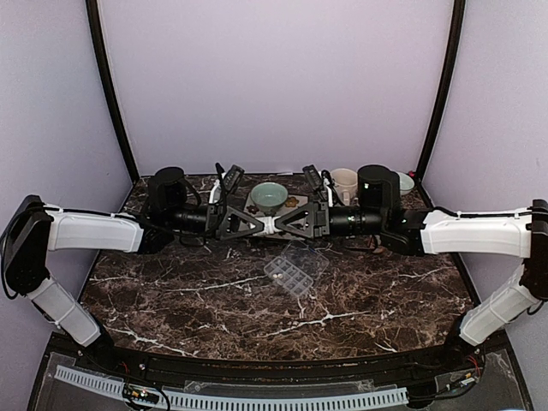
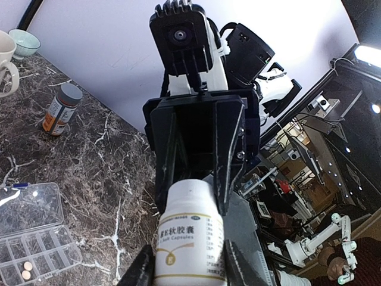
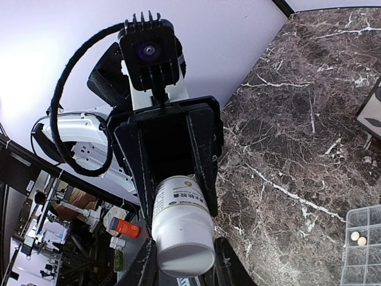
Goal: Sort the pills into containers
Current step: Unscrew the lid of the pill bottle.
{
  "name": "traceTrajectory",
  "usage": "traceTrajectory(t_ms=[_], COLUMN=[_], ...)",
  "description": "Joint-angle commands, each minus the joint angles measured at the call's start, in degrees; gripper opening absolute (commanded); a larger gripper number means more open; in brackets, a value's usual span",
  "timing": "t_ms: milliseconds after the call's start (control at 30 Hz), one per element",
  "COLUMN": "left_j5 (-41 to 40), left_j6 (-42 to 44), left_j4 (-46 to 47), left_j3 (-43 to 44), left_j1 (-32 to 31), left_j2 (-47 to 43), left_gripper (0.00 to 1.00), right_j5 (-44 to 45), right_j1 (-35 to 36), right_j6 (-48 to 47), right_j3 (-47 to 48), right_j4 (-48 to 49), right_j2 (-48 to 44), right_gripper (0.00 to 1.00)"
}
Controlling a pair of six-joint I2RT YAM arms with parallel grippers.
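Above the middle of the table my two grippers meet tip to tip on a small white bottle [image 1: 271,225]. My left gripper [image 2: 190,268] is shut on the bottle's labelled body [image 2: 189,238]. My right gripper [image 3: 186,265] is shut on its white cap [image 3: 183,253]. The clear pill box [image 1: 291,274] lies on the marble below them, lid open, its square containers [image 2: 41,253] in two rows. Two whitish pills [image 3: 358,238] sit in one compartment, also seen in the left wrist view as pills [image 2: 27,271].
An orange grey-capped bottle [image 2: 61,109] stands on the marble behind the box. A green bowl [image 1: 269,197] sits at the back centre, with a white mug [image 1: 344,182] and a second bowl [image 1: 404,181] at the back right. Black frame posts flank the table.
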Motion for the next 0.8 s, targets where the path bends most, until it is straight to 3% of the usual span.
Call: traceTrajectory(t_ms=[0,233,433,767], left_j5=[2.22,4.53,8.32,15.22], left_j6=[0.81,-1.25,-4.41,-13.03], left_j4=[0.28,-0.04,-0.04,5.22], left_j3=[2.56,3.6,4.43,4.86], left_j1=[0.33,0.34,0.34,0.3], left_j2=[-0.38,-1.44,-1.99,-1.69], left_gripper=[0.13,0.11,0.09,0.02], right_j5=[-2.45,-4.22,0.16,16.53], right_j1=[0.07,0.91,3.35,10.18], right_j6=[-1.27,-9.02,-22.29,-39.77], right_j3=[2.41,5.03,8.37,7.87], right_j4=[0.46,-5.4,-15.39,-23.98], right_j2=[0.85,-0.21,-2.19,-6.7], right_gripper=[0.19,0.0,0.0,0.0])
